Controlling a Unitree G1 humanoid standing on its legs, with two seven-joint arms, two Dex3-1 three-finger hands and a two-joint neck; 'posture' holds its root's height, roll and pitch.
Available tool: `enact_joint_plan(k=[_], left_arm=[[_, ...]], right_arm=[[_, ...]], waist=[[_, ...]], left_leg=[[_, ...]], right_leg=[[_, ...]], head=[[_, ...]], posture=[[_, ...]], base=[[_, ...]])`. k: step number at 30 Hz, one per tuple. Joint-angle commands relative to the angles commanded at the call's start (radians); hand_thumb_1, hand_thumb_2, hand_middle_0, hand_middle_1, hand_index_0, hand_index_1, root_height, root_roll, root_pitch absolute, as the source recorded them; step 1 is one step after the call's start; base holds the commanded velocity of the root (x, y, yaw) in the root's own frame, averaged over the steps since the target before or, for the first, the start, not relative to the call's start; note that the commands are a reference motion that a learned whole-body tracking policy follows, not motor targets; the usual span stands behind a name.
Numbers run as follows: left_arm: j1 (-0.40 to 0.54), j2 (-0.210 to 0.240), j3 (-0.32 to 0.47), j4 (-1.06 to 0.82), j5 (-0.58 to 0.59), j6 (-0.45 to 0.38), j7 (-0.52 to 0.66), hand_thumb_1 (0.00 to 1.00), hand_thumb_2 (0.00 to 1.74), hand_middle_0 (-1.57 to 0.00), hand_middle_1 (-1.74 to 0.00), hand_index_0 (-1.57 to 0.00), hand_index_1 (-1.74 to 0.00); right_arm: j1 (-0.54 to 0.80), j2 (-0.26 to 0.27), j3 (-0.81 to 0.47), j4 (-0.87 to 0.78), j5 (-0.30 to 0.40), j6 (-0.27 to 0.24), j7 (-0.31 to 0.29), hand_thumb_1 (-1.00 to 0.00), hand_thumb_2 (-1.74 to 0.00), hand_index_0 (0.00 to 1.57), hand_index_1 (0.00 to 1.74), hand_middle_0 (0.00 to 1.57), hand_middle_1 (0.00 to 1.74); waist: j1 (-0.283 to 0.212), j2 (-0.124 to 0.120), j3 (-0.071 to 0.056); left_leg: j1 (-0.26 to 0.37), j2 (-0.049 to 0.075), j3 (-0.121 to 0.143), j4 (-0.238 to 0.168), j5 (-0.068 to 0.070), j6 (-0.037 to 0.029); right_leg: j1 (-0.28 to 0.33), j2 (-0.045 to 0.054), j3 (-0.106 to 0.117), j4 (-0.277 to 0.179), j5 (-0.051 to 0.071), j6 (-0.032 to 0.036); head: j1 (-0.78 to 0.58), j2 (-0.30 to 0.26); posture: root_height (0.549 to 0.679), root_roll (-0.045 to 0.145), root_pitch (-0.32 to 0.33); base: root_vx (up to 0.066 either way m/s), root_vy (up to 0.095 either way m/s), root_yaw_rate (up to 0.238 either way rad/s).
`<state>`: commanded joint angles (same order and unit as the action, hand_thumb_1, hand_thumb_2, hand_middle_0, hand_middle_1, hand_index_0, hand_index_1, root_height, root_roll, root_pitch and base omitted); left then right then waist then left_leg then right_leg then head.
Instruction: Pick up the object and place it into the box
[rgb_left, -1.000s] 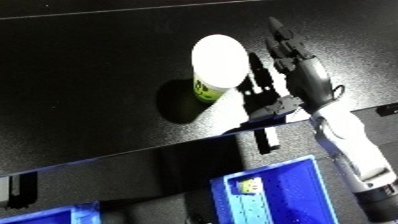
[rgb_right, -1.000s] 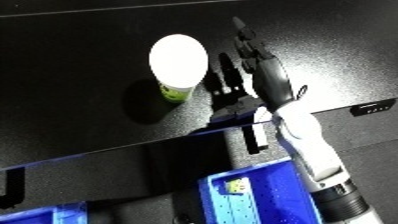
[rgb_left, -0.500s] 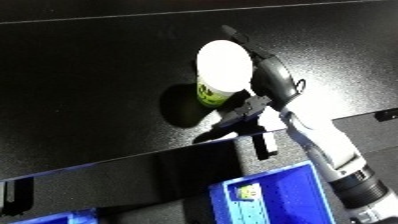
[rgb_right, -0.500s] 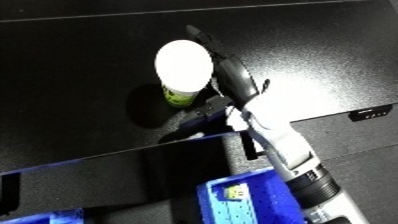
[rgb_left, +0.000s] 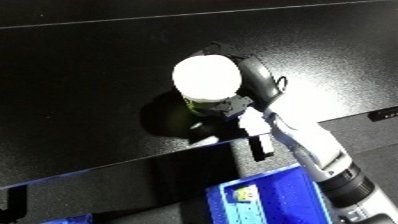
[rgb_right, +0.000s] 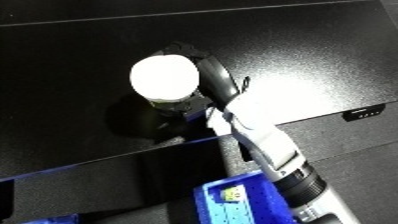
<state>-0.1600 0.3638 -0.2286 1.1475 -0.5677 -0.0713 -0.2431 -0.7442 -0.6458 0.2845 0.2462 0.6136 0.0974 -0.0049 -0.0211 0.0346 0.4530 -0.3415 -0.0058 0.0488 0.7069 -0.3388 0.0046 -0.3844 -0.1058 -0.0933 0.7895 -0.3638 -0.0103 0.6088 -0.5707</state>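
Table (rgb_left: 80, 75): black, wide, carrying the container near its middle.
Bin (rgb_left: 275, 200): blue, at the lower edge, just below the table's near rim, apart from the container.
Right hand (rgb_left: 253, 82): wrapped round the container's right side, fingers curled behind it, thumb across its lower front.
Left hand: nowhere in view.
Container (rgb_right: 164, 80): upright on the table, white domed lid glaring bright, green-yellow label below, dark shadow to its left.
Step in hand: closing the grasp; best kept level, lifted straight up before swinging toward the bin, lid clear of the fingers.
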Motion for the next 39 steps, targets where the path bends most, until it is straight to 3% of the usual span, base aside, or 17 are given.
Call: enact_joint_plan(k=[8,15,20,25,28,31,35,39], left_arm=[[0.016,-0.006,0.02,0.004,0.001,-0.014,0.002,0.0,0.0,0.0,0.0,0.0,0.0],[0.03,-0.005,0.054,-0.006,-0.001,-0.027,0.003,0.0,0.0,0.0,0.0,0.0,0.0],[0.042,-0.015,0.075,0.004,-0.016,-0.051,-0.003,0.0,0.0,0.0,0.0,0.0,0.0],[0.059,-0.033,0.093,0.017,-0.043,-0.075,-0.015,0.0,0.0,0.0,0.0,0.0,0.0],[0.07,-0.043,0.101,0.024,-0.056,-0.087,-0.021,0.0,0.0,0.0,0.0,0.0,0.0],[0.076,-0.05,0.105,0.034,-0.073,-0.095,-0.034,0.0,0.0,0.0,0.0,0.0,0.0],[0.075,-0.067,0.102,0.056,-0.105,-0.115,-0.054,0.0,0.0,0.0,0.0,0.0,0.0],[0.072,-0.082,0.096,0.068,-0.133,-0.129,-0.053,0.0,0.0,0.0,0.0,0.0,0.0]], right_arm=[[0.074,-0.034,-0.066,-0.08,-0.031,-0.049,-0.026,-0.85,-1.48,1.33,1.48,1.33,1.48],[0.217,-0.063,-0.18,-0.218,-0.034,-0.119,-0.062,-0.85,-1.48,1.33,1.48,1.33,1.48],[0.323,-0.061,-0.275,-0.29,-0.015,-0.194,-0.093,-0.85,-1.48,1.33,1.48,1.33,1.48],[0.45,-0.058,-0.383,-0.335,-0.012,-0.264,-0.102,-0.85,-1.48,1.33,1.48,1.33,1.48],[0.519,-0.055,-0.446,-0.341,0.026,-0.322,-0.074,-0.85,-1.48,1.33,1.48,1.33,1.48],[0.575,-0.039,-0.498,-0.352,0.108,-0.375,-0.02,-0.85,-1.48,1.33,1.48,1.33,1.48],[0.631,-0.009,-0.557,-0.331,0.199,-0.433,0.041,-0.85,-1.48,1.33,1.48,1.33,1.48],[0.669,0.007,-0.618,-0.252,0.219,-0.493,0.063,-0.85,-1.48,1.33,1.48,1.33,1.48]], waist=[[-0.027,-0.004,-0.001],[-0.075,-0.013,0.004],[-0.12,-0.017,0.009],[-0.176,-0.01,0.014],[-0.209,-0.001,0.013],[-0.241,0.008,0.014],[-0.279,0.022,0.015],[-0.3,0.033,0.015]], left_leg=[[0.003,0.006,0.015,0.001,-0.009,0.001],[0.003,0.02,0.04,0.004,-0.021,0.0022],[0.011,0.035,0.071,0.016,-0.041,0.0049],[0.036,0.043,0.108,0.016,-0.061,0.0098],[0.055,0.043,0.129,0.006,-0.069,0.0136],[0.074,0.038,0.147,-0.009,-0.075,0.0178],[0.094,0.024,0.161,-0.021,-0.082,0.026],[0.11,0.011,0.167,-0.029,-0.089,0.0336]], right_leg=[[-0.005,0.0084,0.012,-0.002,0.0,0.0021],[-0.019,0.0233,0.032,-0.01,0.009,0.0115],[-0.022,0.0319,0.049,-0.02,0.016,0.016],[-0.02,0.0462,0.076,-0.021,0.014,0.0162],[-0.02,0.0578,0.094,-0.028,0.013,0.0179],[-0.021,0.073,0.111,-0.039,0.016,0.0213],[-0.022,0.0944,0.132,-0.043,0.018,0.0245],[-0.02,0.1104,0.149,-0.054,0.024,0.0293]], head=[[-0.026,0.044],[0.005,0.096],[0.055,0.125],[0.107,0.137],[0.179,0.141],[0.264,0.117],[0.328,0.082],[0.363,0.069]], posture=[[0.635,0.065,-0.032],[0.636,0.061,-0.02],[0.637,0.061,-0.015],[0.637,0.062,-0.015],[0.638,0.062,-0.011],[0.638,0.063,-0.007],[0.638,0.064,-0.007],[0.639,0.062,-0.005]], base=[[-0.001,0.019,-0.07],[-0.015,0.017,-0.128],[-0.017,0.048,-0.213],[0.02,0.098,-0.26],[0.024,0.105,-0.257],[0.017,0.118,-0.257],[0.036,0.122,-0.215],[0.017,0.07,-0.16]])
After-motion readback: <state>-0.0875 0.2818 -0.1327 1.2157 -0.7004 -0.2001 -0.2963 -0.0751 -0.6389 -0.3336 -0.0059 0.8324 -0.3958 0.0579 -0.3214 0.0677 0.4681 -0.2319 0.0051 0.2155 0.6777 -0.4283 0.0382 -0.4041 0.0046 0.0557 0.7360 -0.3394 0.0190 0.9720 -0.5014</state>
